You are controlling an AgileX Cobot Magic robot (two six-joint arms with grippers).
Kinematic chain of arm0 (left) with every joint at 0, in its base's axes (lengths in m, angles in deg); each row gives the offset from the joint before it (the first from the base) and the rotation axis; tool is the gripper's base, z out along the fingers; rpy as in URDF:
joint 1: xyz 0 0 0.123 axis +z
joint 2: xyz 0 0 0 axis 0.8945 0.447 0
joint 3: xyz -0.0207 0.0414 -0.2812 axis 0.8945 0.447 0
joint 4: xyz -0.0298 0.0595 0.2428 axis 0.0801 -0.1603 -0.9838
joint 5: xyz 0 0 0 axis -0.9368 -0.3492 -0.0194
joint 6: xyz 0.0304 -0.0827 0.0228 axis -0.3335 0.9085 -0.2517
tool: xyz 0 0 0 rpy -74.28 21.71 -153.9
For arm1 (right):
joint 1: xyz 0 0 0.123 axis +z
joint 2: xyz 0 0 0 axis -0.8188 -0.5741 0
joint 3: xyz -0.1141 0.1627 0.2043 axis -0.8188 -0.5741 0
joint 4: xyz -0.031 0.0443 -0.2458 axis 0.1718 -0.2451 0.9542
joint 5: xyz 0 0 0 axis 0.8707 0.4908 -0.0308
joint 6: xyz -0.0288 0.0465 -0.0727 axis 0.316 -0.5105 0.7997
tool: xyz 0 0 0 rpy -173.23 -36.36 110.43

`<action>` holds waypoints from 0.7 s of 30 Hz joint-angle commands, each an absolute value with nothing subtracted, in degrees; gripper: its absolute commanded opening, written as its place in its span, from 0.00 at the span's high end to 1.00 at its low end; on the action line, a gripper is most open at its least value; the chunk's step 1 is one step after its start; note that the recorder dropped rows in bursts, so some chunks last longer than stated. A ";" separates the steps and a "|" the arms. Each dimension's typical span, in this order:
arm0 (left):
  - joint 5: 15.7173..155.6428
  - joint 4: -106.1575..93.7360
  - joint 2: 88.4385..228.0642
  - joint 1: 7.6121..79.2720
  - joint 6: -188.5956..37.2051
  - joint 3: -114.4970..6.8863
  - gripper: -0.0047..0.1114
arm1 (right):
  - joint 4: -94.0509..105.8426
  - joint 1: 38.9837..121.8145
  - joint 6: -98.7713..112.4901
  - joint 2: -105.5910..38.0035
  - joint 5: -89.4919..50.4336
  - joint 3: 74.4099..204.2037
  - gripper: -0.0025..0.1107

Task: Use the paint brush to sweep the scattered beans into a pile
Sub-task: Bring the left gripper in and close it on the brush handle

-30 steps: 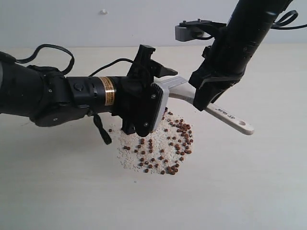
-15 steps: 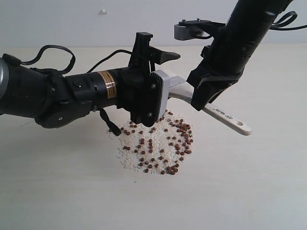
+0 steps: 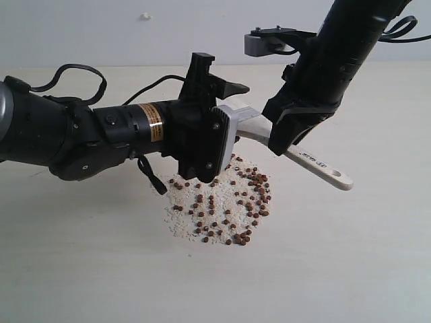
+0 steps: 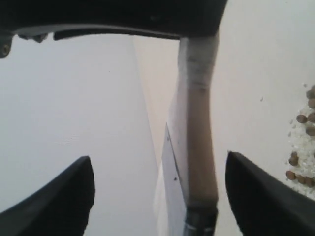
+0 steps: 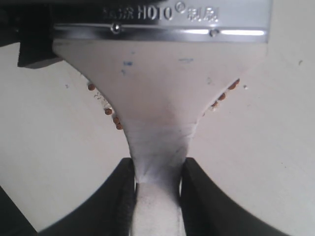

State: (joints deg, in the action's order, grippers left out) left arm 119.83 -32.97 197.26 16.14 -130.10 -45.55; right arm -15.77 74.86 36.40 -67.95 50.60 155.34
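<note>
My right gripper (image 3: 284, 138) (image 5: 157, 179) is shut on the neck of the paint brush (image 3: 322, 167) (image 5: 162, 93), whose wooden handle slants down to the right above the table. The silver ferrule (image 5: 162, 32) points toward my left gripper (image 3: 230, 102) (image 4: 160, 196), and the bristles are hidden behind it. My left gripper is open; the brush (image 4: 197, 147) runs edge-on between its fingers without touching them. The beans (image 3: 225, 205) (image 4: 301, 147) (image 5: 112, 118) lie in a pile with white grains on the table, just below both grippers.
The pale table (image 3: 337, 269) spreads around the pile. A black cable (image 3: 149, 180) hangs from the left arm near the pile's left edge. The wall (image 3: 135, 33) rises behind the table.
My left gripper has lifted a little and turned, uncovering more beans at the pile's upper left. The right gripper and the brush have barely moved.
</note>
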 commanded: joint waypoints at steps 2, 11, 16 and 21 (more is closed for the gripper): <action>119.19 -32.93 197.19 15.89 -129.98 -45.77 0.44 | -16.50 74.95 36.93 -68.03 50.43 155.96 0.98; 119.09 -34.23 197.19 13.09 -130.14 -45.77 0.47 | -16.50 74.95 36.93 -68.03 50.43 155.96 0.98; 118.93 -33.43 197.87 12.74 -130.14 -45.77 0.47 | -16.79 74.95 36.93 -68.03 50.43 155.96 0.98; 119.94 -33.43 199.58 12.74 -132.14 -45.77 0.48 | -19.01 74.95 36.93 -68.03 50.43 155.96 0.98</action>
